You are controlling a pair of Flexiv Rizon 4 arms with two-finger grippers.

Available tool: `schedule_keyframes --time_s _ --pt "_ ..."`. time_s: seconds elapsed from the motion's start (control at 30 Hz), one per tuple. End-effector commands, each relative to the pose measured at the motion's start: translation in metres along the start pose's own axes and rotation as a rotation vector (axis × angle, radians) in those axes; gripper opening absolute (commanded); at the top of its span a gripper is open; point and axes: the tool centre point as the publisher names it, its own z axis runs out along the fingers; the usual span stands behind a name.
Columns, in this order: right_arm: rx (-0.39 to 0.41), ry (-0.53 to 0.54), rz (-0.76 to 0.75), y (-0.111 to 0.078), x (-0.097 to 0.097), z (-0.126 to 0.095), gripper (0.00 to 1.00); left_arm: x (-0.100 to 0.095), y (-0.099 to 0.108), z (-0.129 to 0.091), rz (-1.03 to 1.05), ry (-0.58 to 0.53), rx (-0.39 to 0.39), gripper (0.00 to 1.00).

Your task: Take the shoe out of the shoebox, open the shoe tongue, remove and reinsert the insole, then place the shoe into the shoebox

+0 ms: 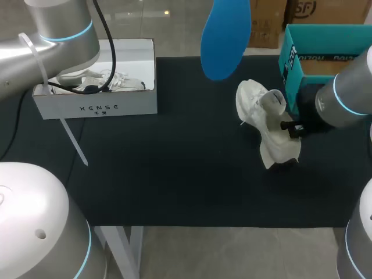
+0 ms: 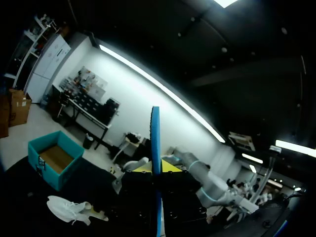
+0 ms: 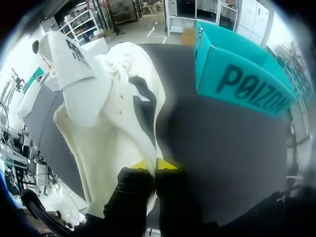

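A blue insole [image 1: 224,38] hangs in the air above the far middle of the table. In the left wrist view the insole [image 2: 155,148] stands edge-on between the yellow tips of my left gripper [image 2: 157,170], which is shut on it. The white shoe [image 1: 264,119] is tilted up off the black mat at the right, with its tongue pulled open. My right gripper [image 1: 293,129] is shut on the shoe's rear edge. In the right wrist view the right gripper [image 3: 155,165] pinches the white shoe [image 3: 108,103] between its yellow tips. The teal shoebox [image 1: 325,43] stands open behind the shoe.
A white box [image 1: 96,107] at the far left holds another white shoe [image 1: 113,81] and cables under my left arm. The black mat [image 1: 174,174] ends at the table's front edge.
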Motion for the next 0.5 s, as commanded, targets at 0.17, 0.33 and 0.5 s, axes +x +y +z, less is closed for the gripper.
schedule_keyframes --time_s 0.17,0.33,0.5 --pt "-0.008 0.026 0.071 -0.018 -0.001 -0.003 0.0 -0.001 0.0 0.001 -0.001 -0.001 -0.003 0.0" --pt "0.011 0.023 0.096 -0.028 0.012 0.008 0.0 -0.001 0.0 0.001 -0.001 -0.001 -0.003 0.0" --pt "0.026 0.042 0.12 -0.036 0.027 0.021 0.0 -0.001 0.0 0.001 -0.001 -0.001 -0.003 0.0"
